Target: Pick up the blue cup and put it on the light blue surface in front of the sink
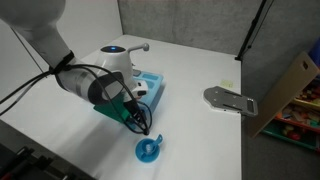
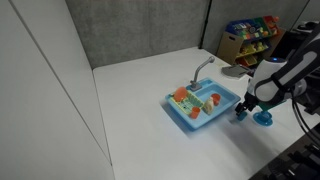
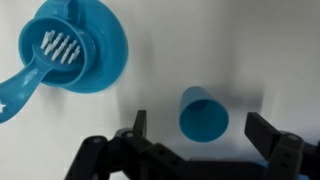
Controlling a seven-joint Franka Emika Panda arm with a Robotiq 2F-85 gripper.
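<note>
In the wrist view the blue cup (image 3: 203, 115) stands on the white table with its open mouth towards the camera. My gripper (image 3: 202, 135) is open, with one dark finger on each side of the cup and neither touching it. In both exterior views the gripper (image 1: 135, 120) (image 2: 243, 112) points down just beside the light-blue toy sink (image 1: 152, 88) (image 2: 205, 105), and in the first it hides the cup. The sink has a grey faucet (image 2: 203, 66) and a flat light-blue ledge (image 2: 197, 124) along its basin.
A wider blue round dish with a handled piece on it lies close to the cup (image 3: 75, 45) (image 1: 148, 150) (image 2: 264, 118). Small toy dishes lie in the basin (image 2: 185, 97). A grey flat metal piece (image 1: 230, 100) and a toy storage rack (image 1: 290, 85) are at the table's far side.
</note>
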